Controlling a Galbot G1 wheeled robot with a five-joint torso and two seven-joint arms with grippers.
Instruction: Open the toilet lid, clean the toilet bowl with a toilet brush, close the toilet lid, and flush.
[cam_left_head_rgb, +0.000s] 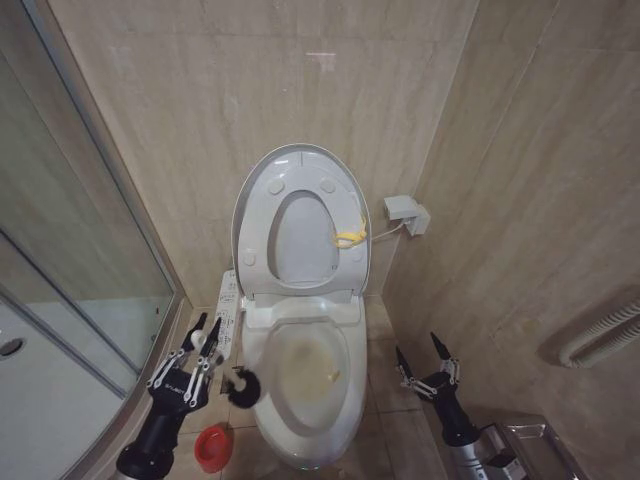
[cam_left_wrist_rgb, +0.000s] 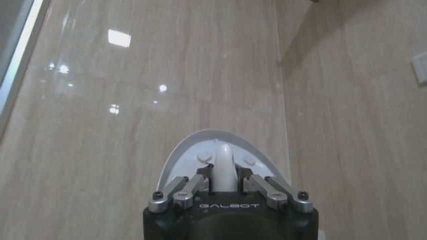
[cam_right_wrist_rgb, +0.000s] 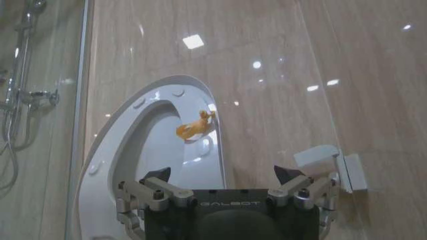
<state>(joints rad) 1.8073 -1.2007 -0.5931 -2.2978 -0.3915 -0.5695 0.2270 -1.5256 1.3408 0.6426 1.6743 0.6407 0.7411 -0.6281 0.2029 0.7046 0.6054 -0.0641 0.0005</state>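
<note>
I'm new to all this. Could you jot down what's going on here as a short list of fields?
place: tiled bathroom corner
lid: raised, leaning on the wall, yellow loop on its edge
bowl: uncovered, brownish-yellow stain inside
brush: held in the left gripper, dark head at the bowl's rim
holder: red cup on the floor beside the bowl
right gripper: open, idle to the bowl's right
stage: lid open, lid not yet closed

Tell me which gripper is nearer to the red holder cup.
Left. The left gripper, shut on the toilet brush, is held high up, well clear of the red holder cup on the floor. The right gripper is open across the toilet bowl, on its far side.
</note>
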